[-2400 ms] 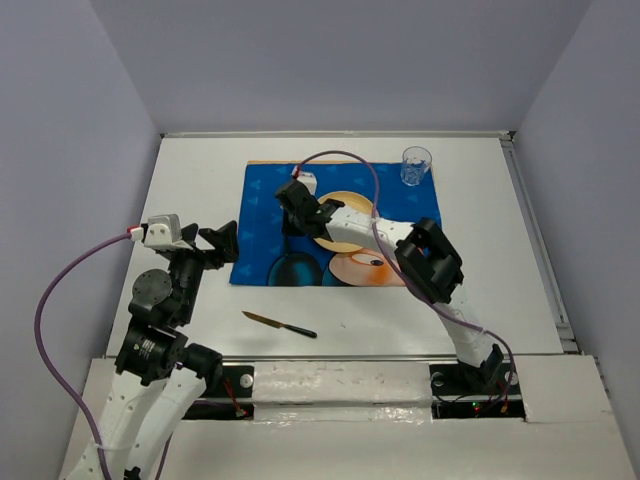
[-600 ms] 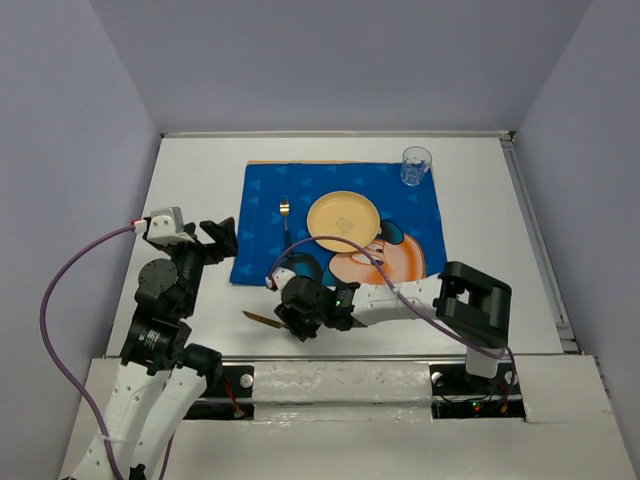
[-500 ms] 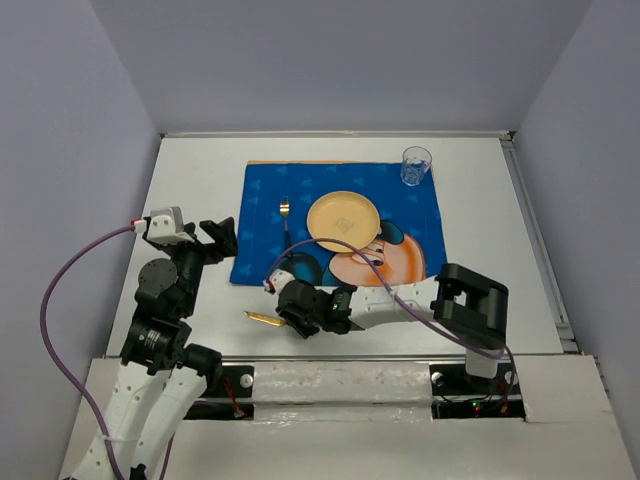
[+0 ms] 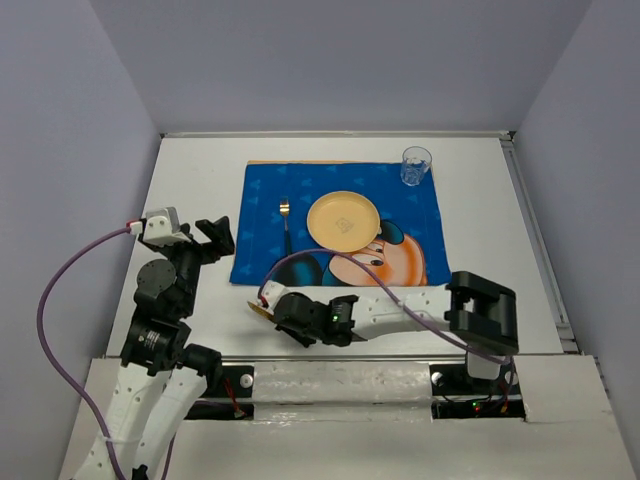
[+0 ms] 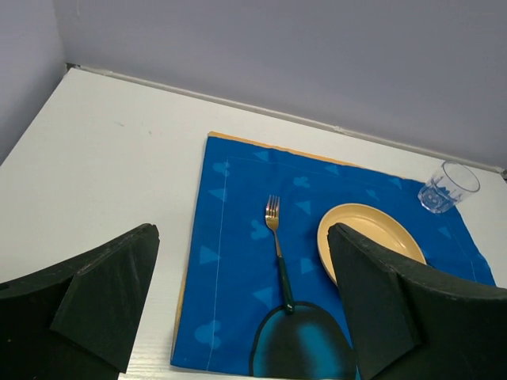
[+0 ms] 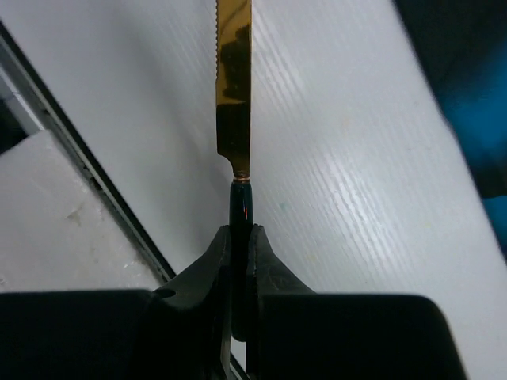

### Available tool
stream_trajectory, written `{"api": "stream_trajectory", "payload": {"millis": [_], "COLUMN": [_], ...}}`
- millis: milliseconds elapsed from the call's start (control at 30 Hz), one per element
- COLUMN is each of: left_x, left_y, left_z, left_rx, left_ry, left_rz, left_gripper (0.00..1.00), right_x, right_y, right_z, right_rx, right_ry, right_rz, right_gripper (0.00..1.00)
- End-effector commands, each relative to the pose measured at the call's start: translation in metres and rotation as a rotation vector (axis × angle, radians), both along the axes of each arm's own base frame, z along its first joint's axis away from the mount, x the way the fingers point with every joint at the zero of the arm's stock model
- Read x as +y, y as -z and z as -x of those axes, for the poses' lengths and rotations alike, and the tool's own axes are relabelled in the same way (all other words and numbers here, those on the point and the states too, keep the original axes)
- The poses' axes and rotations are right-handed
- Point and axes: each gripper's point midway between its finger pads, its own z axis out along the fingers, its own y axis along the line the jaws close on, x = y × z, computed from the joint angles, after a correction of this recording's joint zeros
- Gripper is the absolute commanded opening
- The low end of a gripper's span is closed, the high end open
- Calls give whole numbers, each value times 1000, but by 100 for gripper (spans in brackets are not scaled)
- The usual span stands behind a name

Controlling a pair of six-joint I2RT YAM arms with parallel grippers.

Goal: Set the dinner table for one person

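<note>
The white dinner table (image 4: 195,180) carries a blue cartoon mat (image 4: 410,205). On the mat lie a yellow plate (image 4: 343,220) and, to its left, a fork (image 4: 285,222). A clear glass (image 4: 416,165) stands at the mat's far right corner. My right gripper (image 4: 285,314) is low near the table's front edge, shut on the dark handle of a gold-bladed knife (image 6: 234,87); the blade points away from the fingers (image 6: 218,253). My left gripper (image 4: 215,235) is open and empty above the table, left of the mat. Its view shows the fork (image 5: 277,245), plate (image 5: 360,233) and glass (image 5: 448,187).
The table's front edge and its metal rail (image 6: 95,182) run just below the knife. The mat's near edge (image 6: 467,87) is just beyond the blade. Grey walls enclose the table on three sides.
The right arm left the fork on the mat, came down to the front edge and shut on the knife. In the last half second it shifted slightly nearer and left with it. The left arm stayed put.
</note>
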Motion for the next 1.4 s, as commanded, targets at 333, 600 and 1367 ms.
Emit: {"api": "stream_trajectory", "payload": {"millis": [333, 600, 1367], "left_x": [3, -1, -5], "left_y": [-22, -22, -18], "left_z": [5, 6, 1], "left_rx": [-79, -82, -65], "left_ry": [2, 22, 39], "left_rz": [26, 23, 20], "left_gripper": [99, 99, 99], "right_x": [-177, -268, -284], "right_y": [-146, -78, -13], "right_z": [-245, -309, -293], "right_rx": [-219, -135, 66], "right_ry": [791, 992, 1052], "right_rz": [-435, -282, -187], "right_gripper": [0, 0, 0]}}
